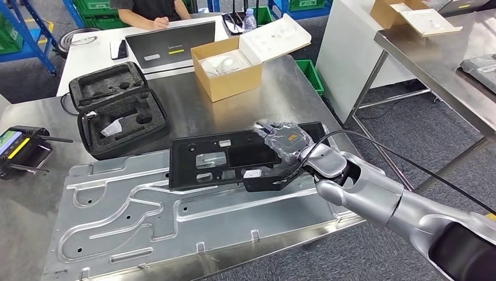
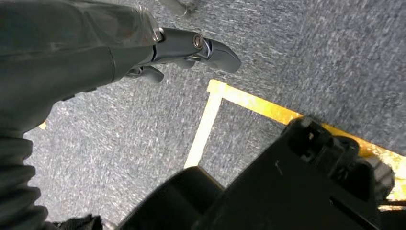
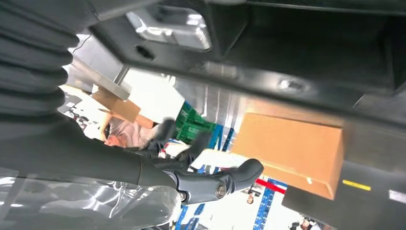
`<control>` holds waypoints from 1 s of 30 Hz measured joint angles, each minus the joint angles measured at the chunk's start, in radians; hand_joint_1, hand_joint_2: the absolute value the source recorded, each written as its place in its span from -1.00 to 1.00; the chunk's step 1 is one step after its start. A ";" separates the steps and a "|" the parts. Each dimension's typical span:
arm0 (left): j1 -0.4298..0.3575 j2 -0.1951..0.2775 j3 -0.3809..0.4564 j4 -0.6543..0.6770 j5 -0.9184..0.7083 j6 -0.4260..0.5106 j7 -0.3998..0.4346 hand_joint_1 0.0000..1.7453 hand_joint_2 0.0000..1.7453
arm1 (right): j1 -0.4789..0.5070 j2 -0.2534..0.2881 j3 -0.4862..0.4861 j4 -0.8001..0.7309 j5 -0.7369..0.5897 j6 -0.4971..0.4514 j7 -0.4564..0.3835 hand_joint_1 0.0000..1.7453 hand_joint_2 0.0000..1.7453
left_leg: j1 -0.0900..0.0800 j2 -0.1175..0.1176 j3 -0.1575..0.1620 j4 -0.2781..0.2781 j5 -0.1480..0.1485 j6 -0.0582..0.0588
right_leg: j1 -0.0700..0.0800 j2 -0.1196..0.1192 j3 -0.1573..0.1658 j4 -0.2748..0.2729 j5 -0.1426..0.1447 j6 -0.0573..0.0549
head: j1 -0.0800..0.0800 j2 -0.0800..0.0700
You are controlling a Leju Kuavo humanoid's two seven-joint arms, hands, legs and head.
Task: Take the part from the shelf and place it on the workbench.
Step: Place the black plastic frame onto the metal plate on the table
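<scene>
The black plastic part, a long flat panel with cut-outs and white labels, lies across the far side of the silver pressed-metal plate on the workbench. My right hand is at the part's right end, with its fingers stretched out clear of it. In the right wrist view the part's underside runs above the thumb, which is stretched out with a gap between them. My left hand hangs over grey carpet and holds nothing.
An open black foam case and a cardboard box stand behind the part. A controller sits at the bench's left edge. A person sits at a laptop on the far table. A steel table stands on the right.
</scene>
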 joint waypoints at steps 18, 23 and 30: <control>0.014 0.001 0.001 0.000 0.020 0.036 -0.006 -1.00 -1.00 | -0.033 -0.077 -0.044 -0.081 0.035 0.116 0.108 -1.00 -1.00 | -0.009 0.010 -0.011 0.014 0.000 -0.016 | 0.009 0.010 0.062 -0.126 0.037 -0.032 | -0.002 0.000; 0.027 0.001 0.006 0.000 0.032 0.040 -0.020 -1.00 -1.00 | -0.053 -0.155 -0.080 -0.159 0.037 0.163 0.149 -1.00 -1.00 | -0.006 0.012 -0.009 -0.002 0.016 0.006 | 0.005 0.008 0.039 -0.062 -0.018 -0.009 | 0.000 0.000; 0.044 0.001 0.013 0.000 0.043 0.049 -0.032 -1.00 -1.00 | -0.074 -0.265 -0.128 -0.275 0.025 0.227 0.183 -1.00 -1.00 | -0.003 0.015 -0.020 0.001 0.030 0.009 | -0.002 0.003 0.054 0.042 -0.074 0.005 | 0.001 0.000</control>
